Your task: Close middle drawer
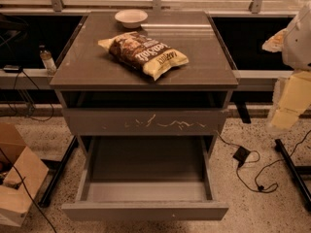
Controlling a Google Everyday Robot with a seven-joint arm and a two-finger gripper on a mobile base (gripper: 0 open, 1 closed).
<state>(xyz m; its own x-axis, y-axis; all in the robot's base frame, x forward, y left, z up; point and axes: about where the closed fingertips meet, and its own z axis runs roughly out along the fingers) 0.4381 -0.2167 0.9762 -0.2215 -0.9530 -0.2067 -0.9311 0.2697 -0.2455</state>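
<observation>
The middle drawer [146, 178] is pulled far out of the grey cabinet [146, 76]. Its grey inside holds nothing, and its plain flat front [145, 210] faces me near the bottom of the view. Above it is the drawer front with pale scratch marks [146, 122], standing slightly out from the cabinet. The lowest front is hidden under the open drawer. My arm and gripper [290, 98] show as white and pale yellow parts at the right edge, level with the cabinet top and well to the right of the drawer, touching nothing.
A chip bag [145, 53] and a white bowl [130, 17] lie on the cabinet top. A small bottle [47, 58] stands on a ledge at left. A cardboard box [17, 176] sits at lower left. Cables and a power adapter [241, 155] lie on the floor at right.
</observation>
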